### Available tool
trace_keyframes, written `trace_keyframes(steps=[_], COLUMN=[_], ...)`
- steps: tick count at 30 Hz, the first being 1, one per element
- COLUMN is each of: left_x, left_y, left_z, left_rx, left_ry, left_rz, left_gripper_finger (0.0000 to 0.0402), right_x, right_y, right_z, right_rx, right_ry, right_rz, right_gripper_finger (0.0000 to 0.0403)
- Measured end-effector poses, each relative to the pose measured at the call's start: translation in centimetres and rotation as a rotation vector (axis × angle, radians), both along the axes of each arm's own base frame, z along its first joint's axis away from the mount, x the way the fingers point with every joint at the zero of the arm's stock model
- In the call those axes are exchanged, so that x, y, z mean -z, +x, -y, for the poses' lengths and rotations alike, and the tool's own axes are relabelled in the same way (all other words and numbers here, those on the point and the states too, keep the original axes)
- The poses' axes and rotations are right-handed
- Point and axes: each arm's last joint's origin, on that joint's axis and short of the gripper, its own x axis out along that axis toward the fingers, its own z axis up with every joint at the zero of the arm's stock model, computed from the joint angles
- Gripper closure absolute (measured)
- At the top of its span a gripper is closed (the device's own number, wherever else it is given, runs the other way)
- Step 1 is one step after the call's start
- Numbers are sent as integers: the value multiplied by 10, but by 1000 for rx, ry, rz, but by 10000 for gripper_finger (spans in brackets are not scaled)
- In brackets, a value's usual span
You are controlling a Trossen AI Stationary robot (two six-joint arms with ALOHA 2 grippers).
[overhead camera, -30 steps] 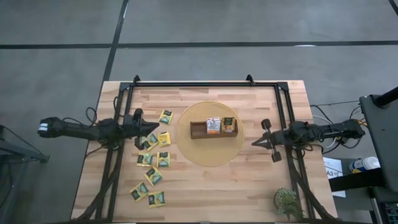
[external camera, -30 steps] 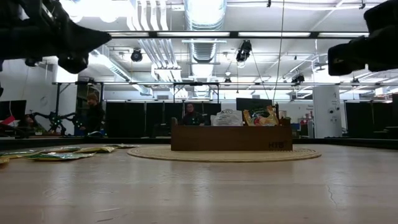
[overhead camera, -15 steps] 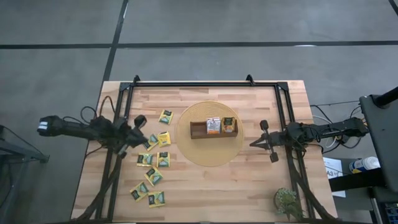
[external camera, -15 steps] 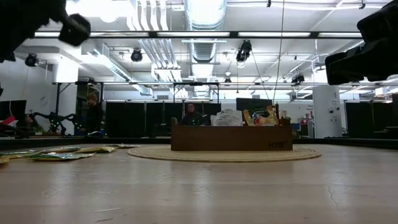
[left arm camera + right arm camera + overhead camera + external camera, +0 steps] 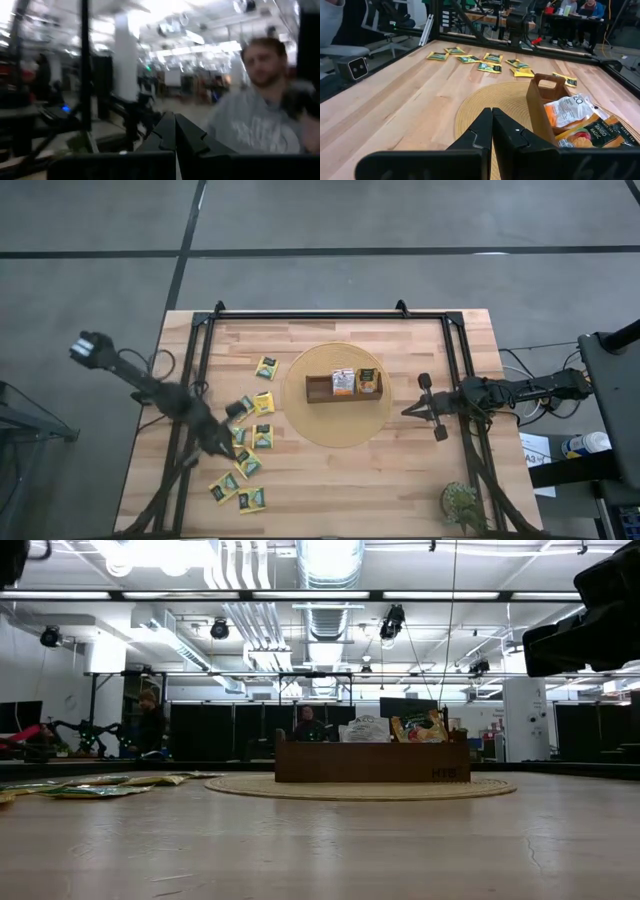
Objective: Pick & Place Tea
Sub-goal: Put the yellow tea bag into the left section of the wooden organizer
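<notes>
Several yellow-green tea packets (image 5: 250, 425) lie flat on the left half of the table, also visible as packets (image 5: 485, 57) and packets (image 5: 90, 786). A brown wooden tray (image 5: 322, 388) stands on a round woven mat, with a few packets (image 5: 355, 380) upright in its compartments; the tray (image 5: 540, 107) is close in the right wrist view. My left gripper (image 5: 222, 448) is blurred above the packets, and its wrist view shows the left gripper (image 5: 174, 131) shut, holding nothing. My right gripper (image 5: 412, 408) hovers right of the mat, shut and empty (image 5: 492, 125).
The woven mat (image 5: 300, 420) fills the table's middle. A black frame rail (image 5: 330, 313) runs along the far edge and down both sides. A small plant (image 5: 460, 502) stands at the near right corner. A person (image 5: 260, 125) shows in the left wrist view.
My left arm has swung quickly toward the table's near edge, turning from pointing right to pointing slantwise near-right over the packets, and it has left the low view almost wholly. My right gripper has sunk a little. The packets have not moved.
</notes>
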Motion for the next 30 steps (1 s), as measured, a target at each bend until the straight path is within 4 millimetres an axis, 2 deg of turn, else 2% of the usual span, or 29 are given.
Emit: trace_keyframes(steps=[2, 4, 7, 10, 12, 19, 24, 27, 30], left_x=[-5, -5, -17, -10, -6, -8, -19, -31, -33], left_y=[8, 17, 31, 45, 51, 69, 65, 61, 62], left_z=[16, 31, 49, 65, 73, 103, 117, 123, 131], left_rx=[1, -54, -257, -459, -529, -529, -495, -529, -499], left_ry=[68, 151, 252, 424, 486, 551, 613, 585, 585], left_rz=[-12, -94, -229, -432, -530, -651, -845, -970, -1080], left_gripper_finger=[402, 402, 402, 402, 402, 402, 402, 402, 402], right_x=[0, 0, 0, 0, 0, 0, 0, 0, 0], right_y=[0, 0, 0, 0, 0, 0, 0, 0, 0], right_z=[0, 0, 0, 0, 0, 0, 0, 0, 0], right_rx=[-1, -2, -1, -1, -1, -1, -1, -1, -1], right_ry=[-6, -7, -4, -3, -4, -3, -3, -2, -3], right_rz=[1, 1, 1, 0, 0, 0, 0, 0, 0], right_gripper_finger=[394, 394, 394, 394, 394, 394, 394, 394, 394])
